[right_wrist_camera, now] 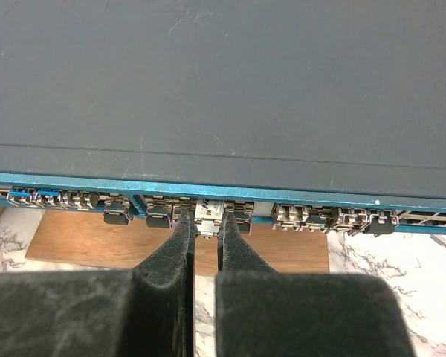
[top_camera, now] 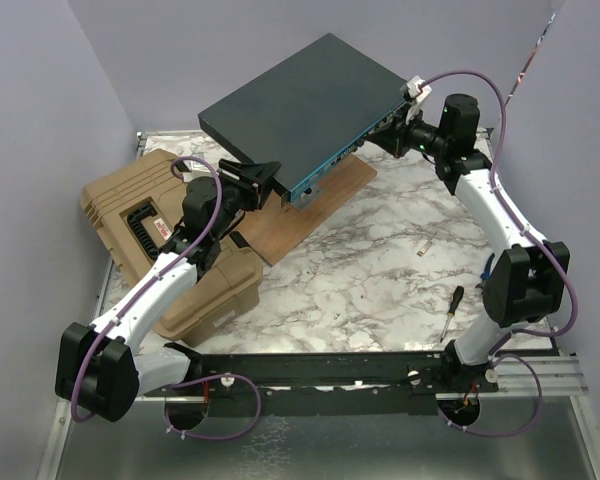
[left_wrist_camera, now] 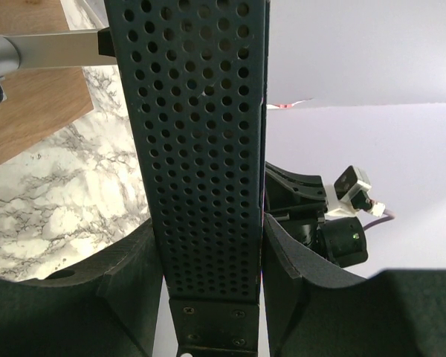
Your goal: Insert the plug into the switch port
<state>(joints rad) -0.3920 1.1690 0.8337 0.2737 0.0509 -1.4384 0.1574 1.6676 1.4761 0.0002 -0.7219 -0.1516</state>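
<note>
Top view: the red-white label (top_camera: pixel 163 228) on the tan ribbed case (top_camera: pixel 120 200) at the left edge is too small for us to read. The left gripper (top_camera: pixel 265 180) reaches up to the near-left end of the switch (top_camera: pixel 295 110), and the right gripper (top_camera: pixel 398 125) meets its teal face. The switch is tilted above a wooden board (top_camera: pixel 320 205) on the marble table (top_camera: pixel 380 280), with lilac walls around.

Left wrist: we see the jaws clamping the switch's perforated side.

Right wrist: the fingers (right_wrist_camera: pixel 175 249) pinch the plug (right_wrist_camera: pixel 208 214) at the port row.
</note>
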